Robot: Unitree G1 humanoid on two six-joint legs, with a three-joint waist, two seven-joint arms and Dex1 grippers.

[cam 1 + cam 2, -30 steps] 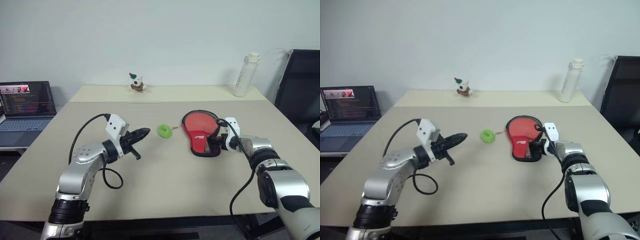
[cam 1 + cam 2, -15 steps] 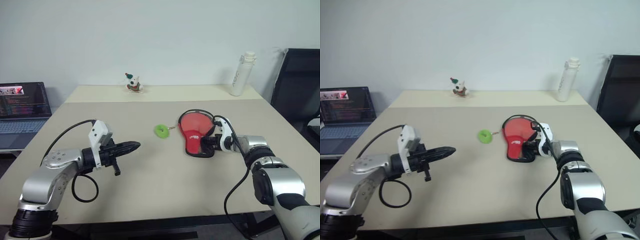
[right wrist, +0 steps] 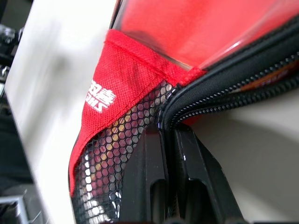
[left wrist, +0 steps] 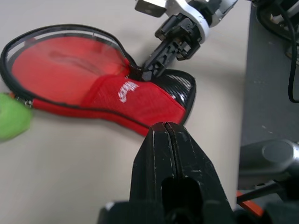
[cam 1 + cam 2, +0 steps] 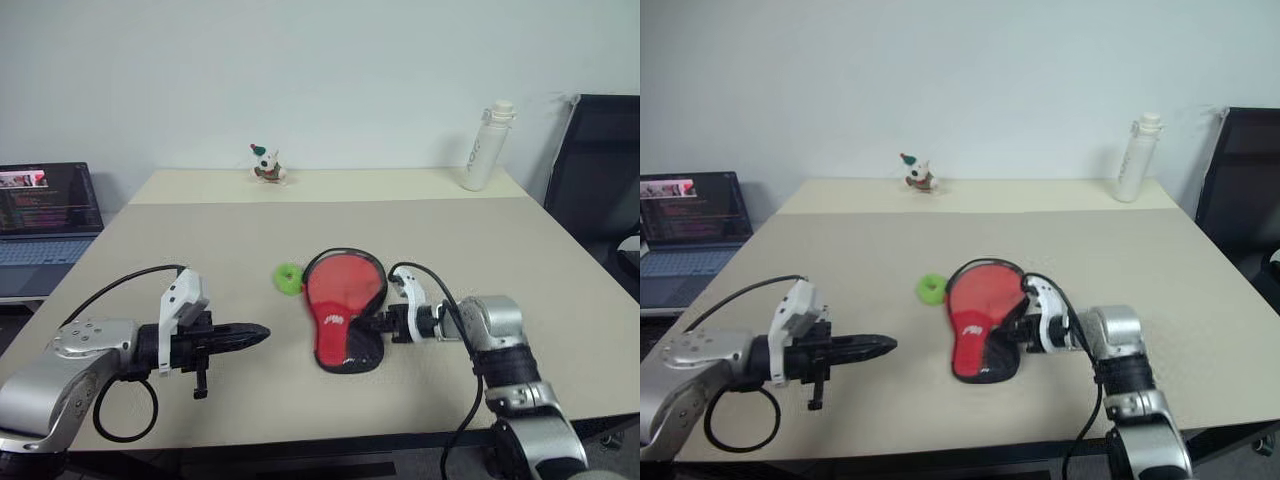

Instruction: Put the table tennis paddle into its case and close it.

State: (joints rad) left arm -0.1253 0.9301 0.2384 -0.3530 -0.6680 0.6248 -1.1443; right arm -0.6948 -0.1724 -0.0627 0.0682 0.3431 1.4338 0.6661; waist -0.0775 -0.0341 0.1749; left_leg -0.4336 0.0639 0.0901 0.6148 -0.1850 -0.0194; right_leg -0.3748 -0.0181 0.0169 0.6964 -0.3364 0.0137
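Beige table [image 5: 520, 250] held the case [image 5: 343, 310] at centre; my right pincer [image 5: 378, 323], at its three o'clock, pinched the soft, floppy zip edge; left pincer [image 5: 255, 335] stayed closed, empty.

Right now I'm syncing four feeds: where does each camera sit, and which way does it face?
Left and right eye views: head-mounted, looking down over the table; both arms show.
Left wrist view: along the shut left gripper toward the case and the right gripper.
Right wrist view: right gripper against the case's zip edge.
All share the case.
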